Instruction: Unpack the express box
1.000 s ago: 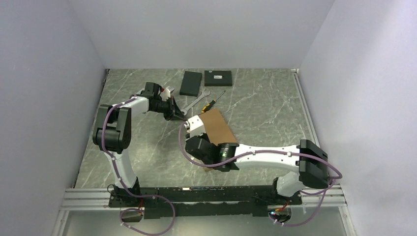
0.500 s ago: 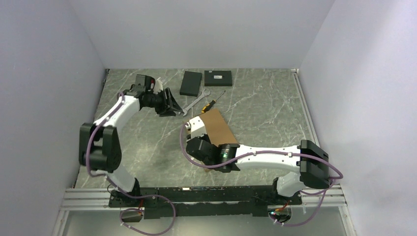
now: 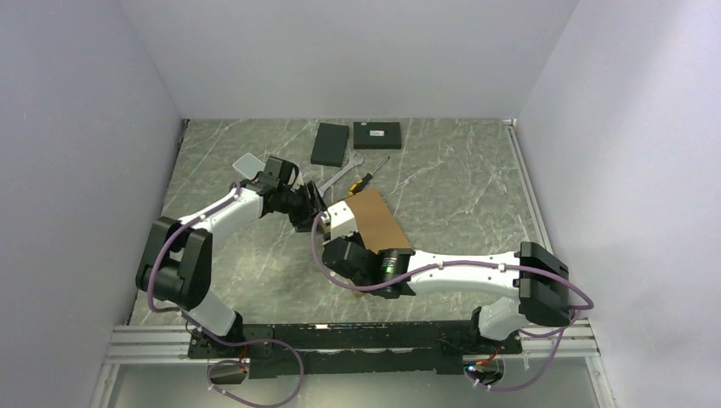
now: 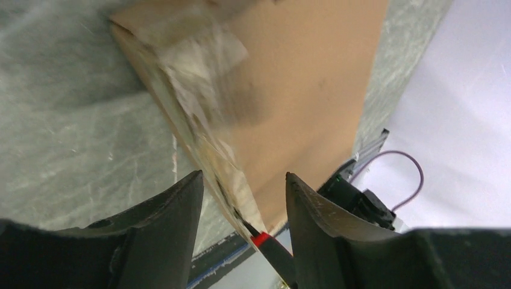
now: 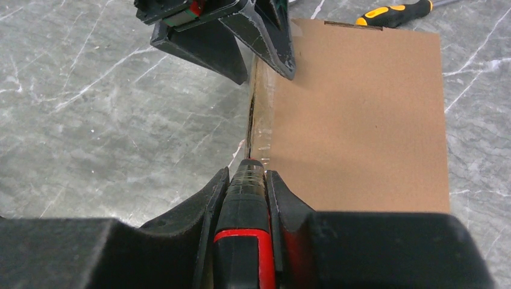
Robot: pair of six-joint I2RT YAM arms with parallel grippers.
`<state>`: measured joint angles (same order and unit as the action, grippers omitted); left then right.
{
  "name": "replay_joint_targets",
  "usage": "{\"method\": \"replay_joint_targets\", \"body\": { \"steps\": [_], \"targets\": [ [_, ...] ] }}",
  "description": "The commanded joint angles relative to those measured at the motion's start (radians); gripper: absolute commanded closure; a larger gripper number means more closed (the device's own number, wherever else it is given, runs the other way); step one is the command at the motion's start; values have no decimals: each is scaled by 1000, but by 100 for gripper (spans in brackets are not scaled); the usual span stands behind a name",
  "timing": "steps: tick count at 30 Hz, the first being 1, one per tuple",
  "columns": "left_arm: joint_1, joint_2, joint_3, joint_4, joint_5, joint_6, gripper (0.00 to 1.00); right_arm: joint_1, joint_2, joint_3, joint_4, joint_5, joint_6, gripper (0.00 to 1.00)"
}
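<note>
The express box (image 3: pixel 383 223) lies flat and shut in the middle of the table, plain brown with clear tape along its left edge (image 5: pixel 260 120). My right gripper (image 5: pixel 247 174) is shut on a black and red tool (image 5: pixel 247 208). The tool's thin tip is pushed into the taped seam on that edge. At the box's far left corner, my left gripper (image 4: pixel 241 177) stands open with the box edge (image 4: pixel 205 138) between its fingers, touching nothing that I can see. The tool's red collar (image 4: pixel 260 239) shows just beyond those fingers.
Two flat black boxes (image 3: pixel 330 144) (image 3: pixel 377 134) lie at the back. A wrench (image 3: pixel 336 178) and a yellow-handled screwdriver (image 3: pixel 366 178) lie just behind the express box. A pale flat piece (image 3: pixel 248 164) lies on the table behind the left arm.
My left gripper opened, swung away to the back left, then came back to the box's far corner. A pale flat piece now shows behind the left arm. The right arm has not moved.
</note>
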<state>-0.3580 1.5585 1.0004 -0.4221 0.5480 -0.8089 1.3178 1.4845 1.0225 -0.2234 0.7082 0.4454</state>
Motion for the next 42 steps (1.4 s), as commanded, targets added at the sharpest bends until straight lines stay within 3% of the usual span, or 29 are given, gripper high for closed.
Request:
{"method": "replay_joint_targets", "body": {
  "steps": [1,5,9,22,42],
  "targets": [
    [2,40,9,56,-102,-50,47,8,-51,-5,24,38,1,100],
    [2,56,-3,63,-130,-56,56,8,-63,-13,26,42,7,100],
    [2,63,-33,96,-148,-64,57,8,-74,-22,26,40,11,100],
    [24,147,-40,151,-228,-28,72,36,-78,5,-53,49,48,100],
    [59,207,-32,159,-255,16,76,149,-106,38,-302,111,244,100]
  ]
}}
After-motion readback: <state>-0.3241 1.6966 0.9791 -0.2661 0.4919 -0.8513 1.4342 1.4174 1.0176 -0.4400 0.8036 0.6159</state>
